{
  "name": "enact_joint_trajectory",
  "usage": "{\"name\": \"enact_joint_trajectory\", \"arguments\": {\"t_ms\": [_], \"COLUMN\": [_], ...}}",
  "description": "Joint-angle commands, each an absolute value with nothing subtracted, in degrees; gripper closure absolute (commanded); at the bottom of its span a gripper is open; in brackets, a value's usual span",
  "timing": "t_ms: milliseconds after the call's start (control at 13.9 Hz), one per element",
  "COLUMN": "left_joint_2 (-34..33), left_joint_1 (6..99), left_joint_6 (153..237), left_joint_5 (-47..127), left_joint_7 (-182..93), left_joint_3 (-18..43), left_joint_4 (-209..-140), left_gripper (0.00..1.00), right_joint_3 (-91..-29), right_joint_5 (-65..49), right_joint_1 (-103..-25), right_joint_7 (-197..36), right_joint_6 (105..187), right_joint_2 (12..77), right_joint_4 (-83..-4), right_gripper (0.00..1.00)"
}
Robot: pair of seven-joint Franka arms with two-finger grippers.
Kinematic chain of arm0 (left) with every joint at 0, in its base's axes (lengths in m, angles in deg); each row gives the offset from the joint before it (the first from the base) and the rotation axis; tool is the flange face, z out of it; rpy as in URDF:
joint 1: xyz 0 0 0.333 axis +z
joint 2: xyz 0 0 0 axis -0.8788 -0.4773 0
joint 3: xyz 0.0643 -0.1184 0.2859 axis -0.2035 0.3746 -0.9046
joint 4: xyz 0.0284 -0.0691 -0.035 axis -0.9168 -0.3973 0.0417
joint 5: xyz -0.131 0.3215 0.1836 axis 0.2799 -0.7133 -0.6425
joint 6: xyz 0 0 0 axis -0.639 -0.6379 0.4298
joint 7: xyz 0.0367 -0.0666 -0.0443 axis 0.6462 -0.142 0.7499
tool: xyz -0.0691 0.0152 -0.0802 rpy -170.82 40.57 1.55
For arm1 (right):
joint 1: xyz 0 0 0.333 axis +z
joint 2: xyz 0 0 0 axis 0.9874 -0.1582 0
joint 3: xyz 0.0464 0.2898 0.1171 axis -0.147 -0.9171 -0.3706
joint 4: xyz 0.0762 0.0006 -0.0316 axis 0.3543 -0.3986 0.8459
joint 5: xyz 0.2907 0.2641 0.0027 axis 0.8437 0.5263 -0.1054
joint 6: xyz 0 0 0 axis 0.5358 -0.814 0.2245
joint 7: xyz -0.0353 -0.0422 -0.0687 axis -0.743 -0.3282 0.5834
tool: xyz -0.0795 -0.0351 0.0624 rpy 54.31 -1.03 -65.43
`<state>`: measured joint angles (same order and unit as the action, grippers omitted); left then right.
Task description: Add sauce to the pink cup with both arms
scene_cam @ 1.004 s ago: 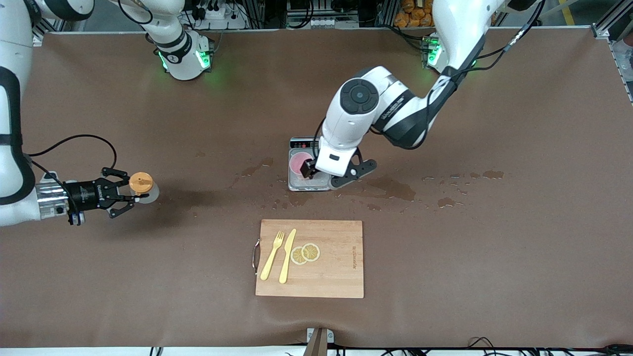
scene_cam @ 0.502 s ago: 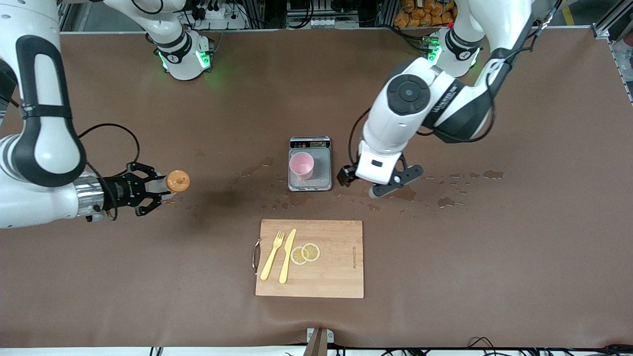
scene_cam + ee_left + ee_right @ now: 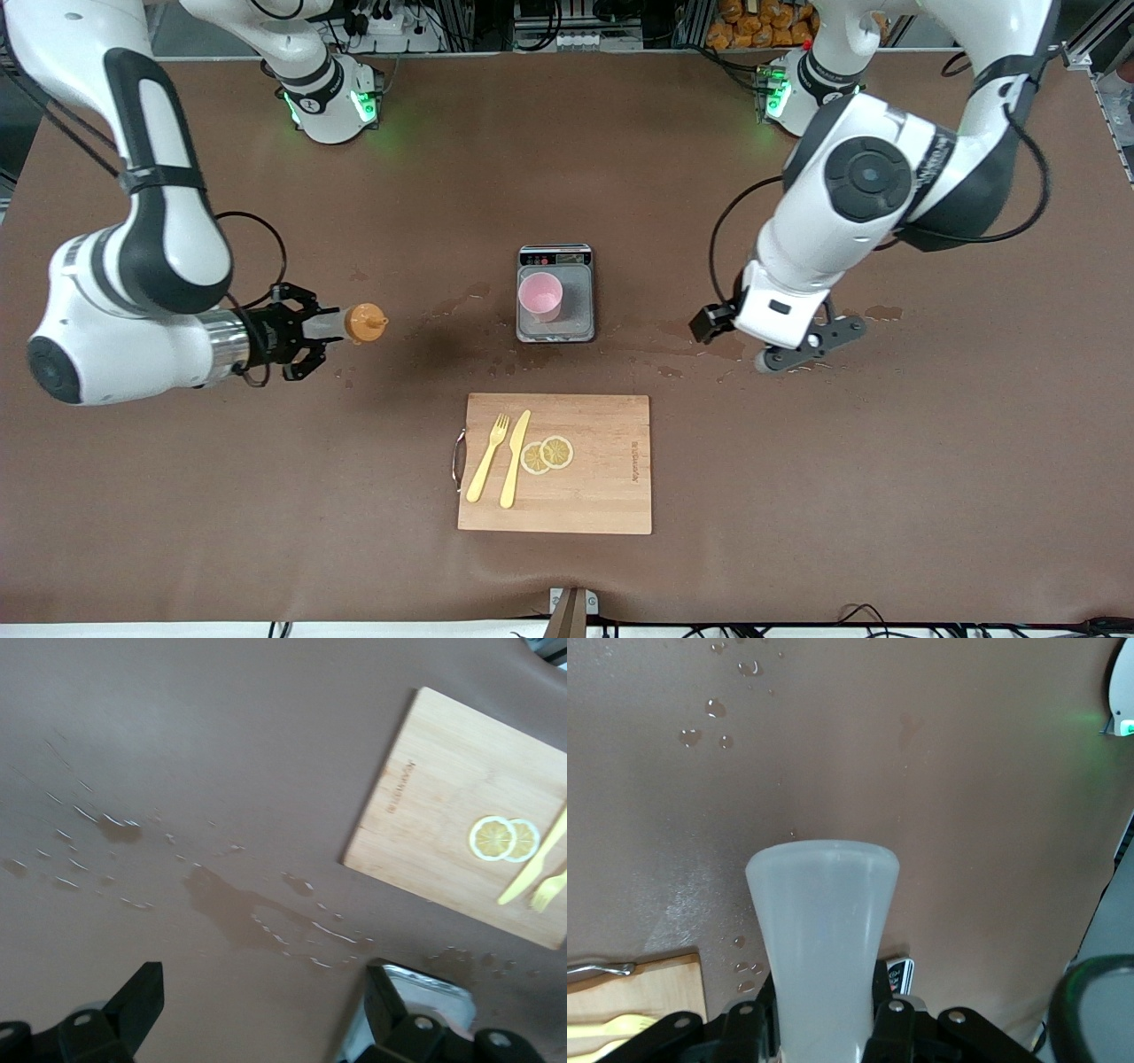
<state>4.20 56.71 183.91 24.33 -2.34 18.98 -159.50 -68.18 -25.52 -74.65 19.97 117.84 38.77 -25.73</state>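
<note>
The sauce [image 3: 350, 323], a translucent greyish-white squeeze bottle with an orange nozzle cap, is lying sideways in the air toward the right arm's end of the counter, its nozzle pointing at the pink cup [image 3: 539, 296]. The pale-pink tapered tumbler is standing upright near the counter's middle, well apart from the bottle.

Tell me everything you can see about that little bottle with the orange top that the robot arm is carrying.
The sauce is a small squeeze bottle of cloudy greyish-white plastic with an orange nozzle cap. It lies sideways in the air, cap pointing toward the pink cup on the scale. The right gripper is clamped around its body, over bare table toward the right arm's end. Only the fingers touch it. Its contents cannot be made out.
</note>
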Motion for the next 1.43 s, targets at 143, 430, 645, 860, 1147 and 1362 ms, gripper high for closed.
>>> {"name": "enact_joint_trajectory", "arguments": {"t_ms": [143,430,645,860,1147,1362], "left_joint_2": [7.8,10.6,14.2,16.5,20.9,23.8], "left_joint_1": [64.1,67.6,70.3,70.6,61.3,58.1], "left_joint_6": [179.7,175.4,171.1,168.6,165.3,164.1], "left_joint_5": [26.4,26.4,26.5,26.5,27.4,30.1], "left_joint_7": [-15.2,-29.2,-37.2,-41.0,-48.5,-49.6], "left_joint_3": [19.5,19.4,19.4,18.7,6.0,1.4], "left_joint_4": [-160.8,-161.1,-161.2,-161.3,-161.8,-162.0], "left_gripper": [0.00,0.00,0.00,0.00,0.00,0.00], "right_joint_3": [-67.7,-67.7,-67.7,-67.7,-67.7,-67.7], "right_joint_5": [-32.7,-37.0,-41.1,-44.6,-49.0,-51.3], "right_joint_1": [-66.2,-62.5,-58.8,-55.6,-52.7,-51.1], "right_joint_7": [30.7,35.9,40.3,44.5,47.3,48.7], "right_joint_6": [117.5,117.3,117.1,116.9,114.1,112.2], "right_joint_2": [39.3,39.1,38.7,37.6,36.4,35.7], "right_joint_4": [-24.7,-25.2,-25.7,-25.8,-25.8,-25.7], "right_gripper": [0.76,0.76,0.76,0.76,0.76,0.77]}}
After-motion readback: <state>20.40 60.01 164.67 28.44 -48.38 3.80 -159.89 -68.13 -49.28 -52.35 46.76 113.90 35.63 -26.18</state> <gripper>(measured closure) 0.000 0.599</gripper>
